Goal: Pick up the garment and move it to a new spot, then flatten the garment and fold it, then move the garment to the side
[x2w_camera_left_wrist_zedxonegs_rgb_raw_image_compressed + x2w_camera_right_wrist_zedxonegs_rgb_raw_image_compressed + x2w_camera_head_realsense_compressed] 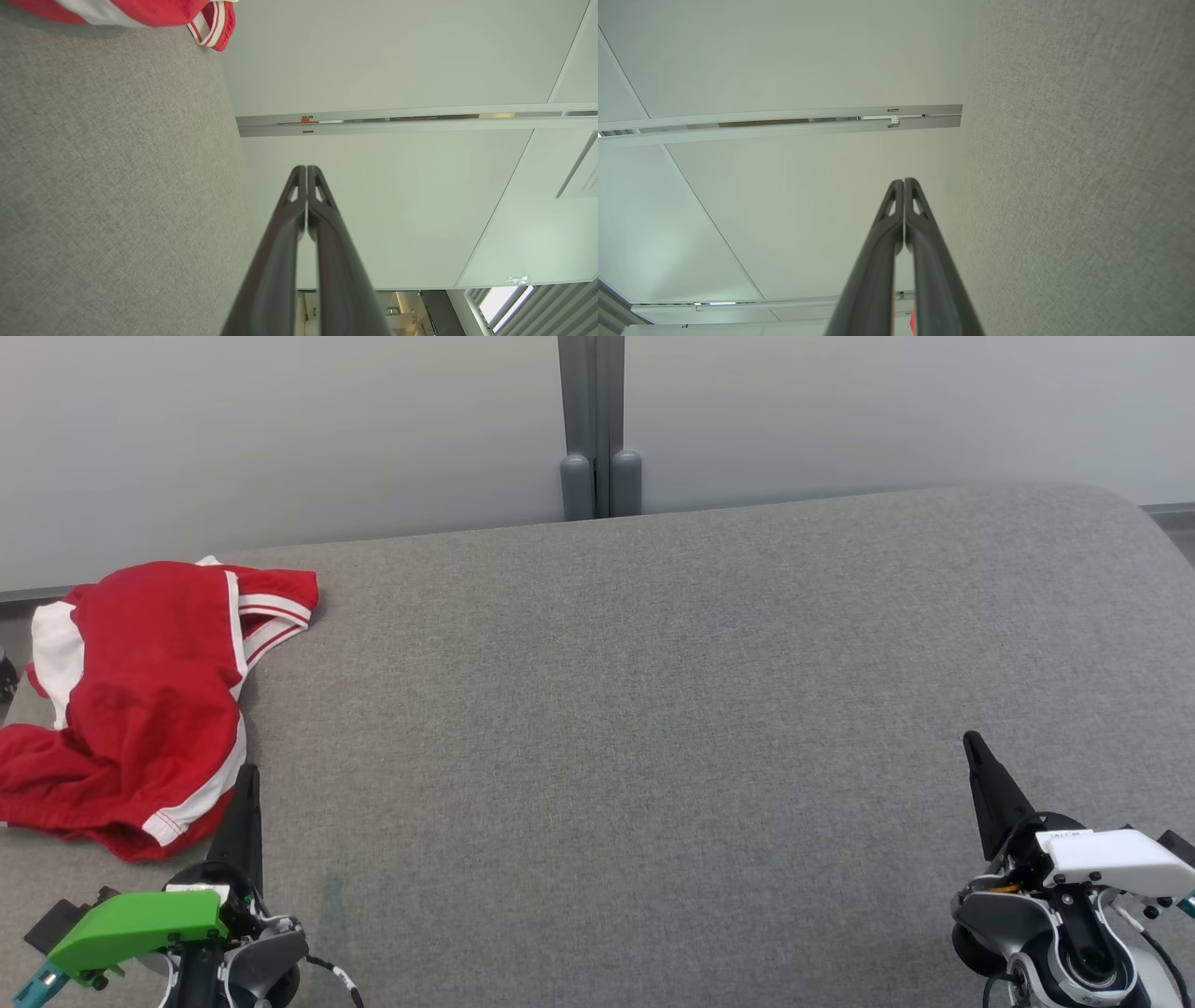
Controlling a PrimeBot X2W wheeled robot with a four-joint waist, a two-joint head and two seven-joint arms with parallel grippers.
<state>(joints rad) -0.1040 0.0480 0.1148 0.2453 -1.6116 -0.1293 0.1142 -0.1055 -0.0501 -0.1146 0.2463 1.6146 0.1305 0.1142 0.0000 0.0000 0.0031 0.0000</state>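
Observation:
The garment point(140, 700) is a red piece with white stripes and trim, lying crumpled at the far left of the grey fabric surface point(653, 728); part of it hangs past the left edge. A corner of the garment point(140, 11) appears at the top of the left wrist view. My left gripper point(247, 775) rests at the lower left, just right of the garment's near hem, fingers pressed together and empty. At the lower right, my right gripper point(971, 742) is shut too, holding nothing. Both wrist views show the fingertips point(306, 169) point(903, 181) touching.
A pale wall runs behind the surface, with a grey post point(597, 429) at its middle. The surface's back edge point(597, 521) curves down at the far right.

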